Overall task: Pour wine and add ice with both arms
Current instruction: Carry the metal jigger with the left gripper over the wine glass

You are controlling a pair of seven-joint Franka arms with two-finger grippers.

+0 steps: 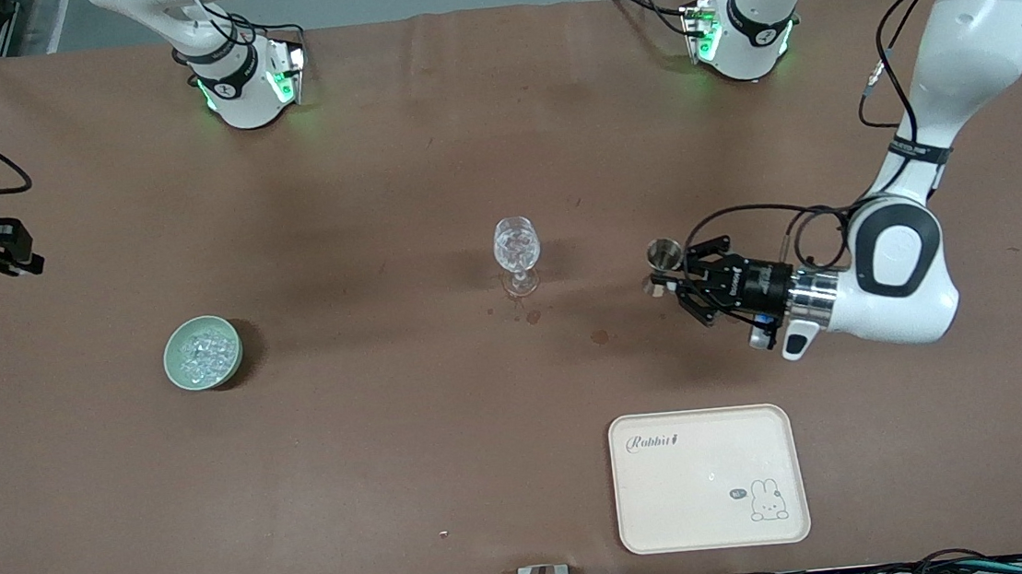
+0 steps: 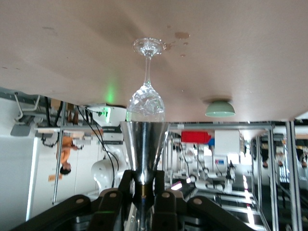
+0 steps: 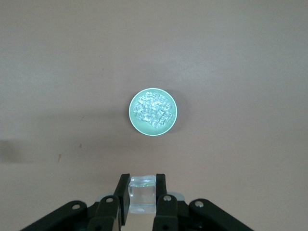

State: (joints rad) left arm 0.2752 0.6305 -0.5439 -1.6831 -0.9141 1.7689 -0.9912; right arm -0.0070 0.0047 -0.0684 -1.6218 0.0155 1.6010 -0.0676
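Left gripper [image 1: 669, 275] pinched a steel jigger [image 1: 663, 255] beside the goblet [image 1: 517, 254], right gripper [image 3: 142, 192] pinched an ice cube [image 3: 142, 191] above the green bowl [image 3: 153, 112] of ice [image 3: 153, 109], over the desk [image 1: 394, 427].

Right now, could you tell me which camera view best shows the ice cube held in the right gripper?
The right wrist view: the ice cube sits pinched in the right gripper, above the table with the green bowl below. The front view and the left wrist view don't show the cube.

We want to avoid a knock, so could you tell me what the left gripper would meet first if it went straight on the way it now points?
Probably the goblet: the left gripper, shut on a metal jigger, points at it, with only bare table between, though depth and height are uncertain.
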